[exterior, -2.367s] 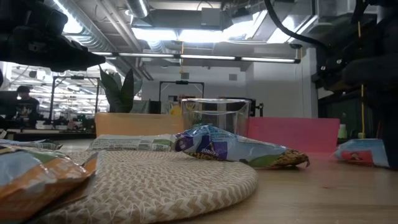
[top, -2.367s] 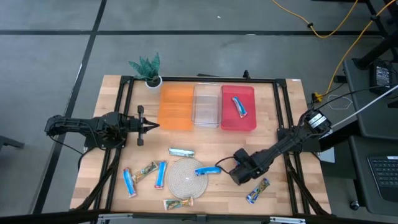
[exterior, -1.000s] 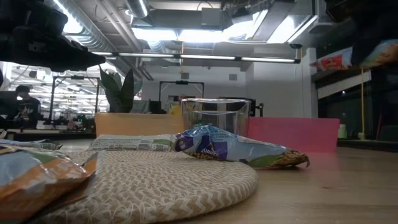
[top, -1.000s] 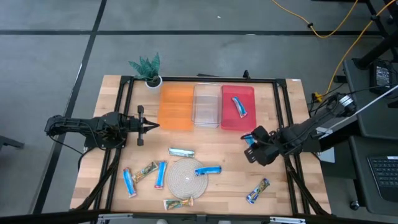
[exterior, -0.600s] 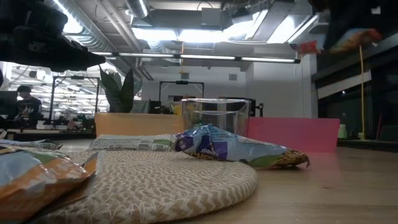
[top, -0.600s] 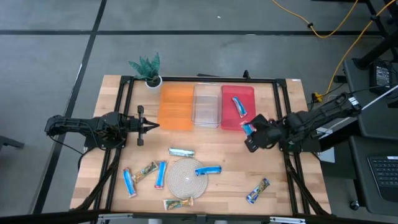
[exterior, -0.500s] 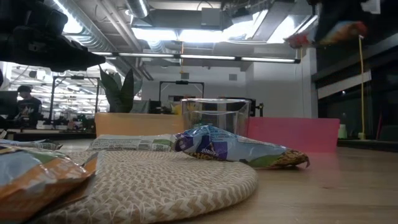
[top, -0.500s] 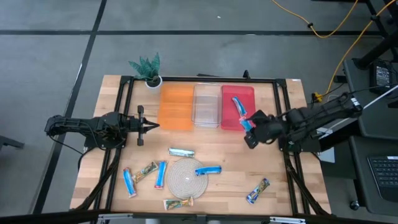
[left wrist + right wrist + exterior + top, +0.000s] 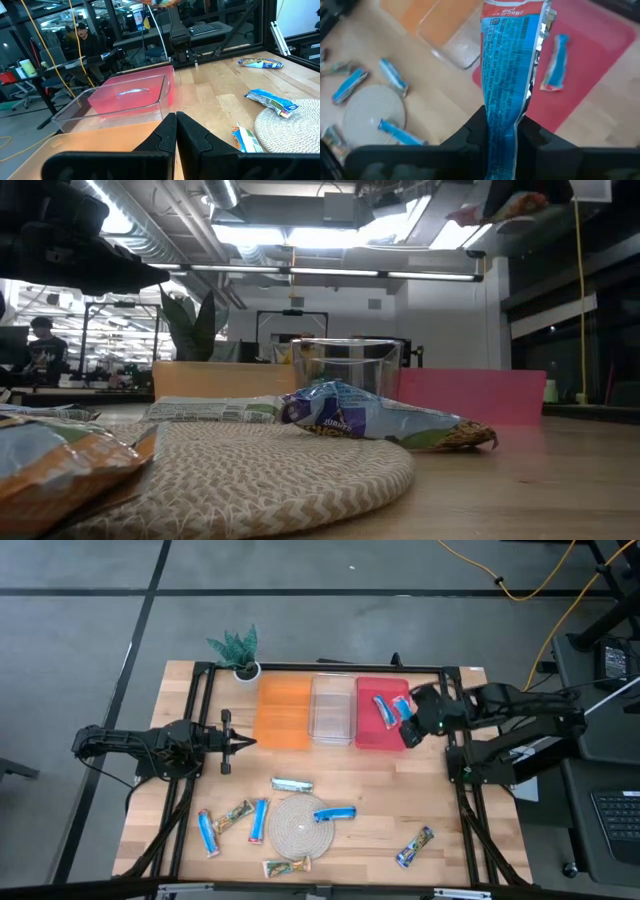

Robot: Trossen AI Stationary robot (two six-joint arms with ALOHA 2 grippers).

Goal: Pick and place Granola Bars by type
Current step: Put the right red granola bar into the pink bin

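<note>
Above the near right corner of the red bin (image 9: 383, 730), the right gripper (image 9: 409, 730) is clenched on a blue bar (image 9: 509, 75), pinching its lower end so the wrapper stands up past the fingers. Just beyond it, inside the red bin, another blue bar (image 9: 384, 710) already lies flat, so this looks like the carry step of a sort by type, with the blue ones going into red. The clear bin (image 9: 333, 712) and orange bin (image 9: 283, 712) beside it hold nothing that I can see. To my eye the next move calls for bringing the bar a little further over the bin floor, lowering, then letting go so it drops inside the wall. Other bars wait near the woven mat (image 9: 302, 825), well apart from the bins. Across the table, the left gripper (image 9: 243, 742) rests closed and empty beside the orange bin.
</note>
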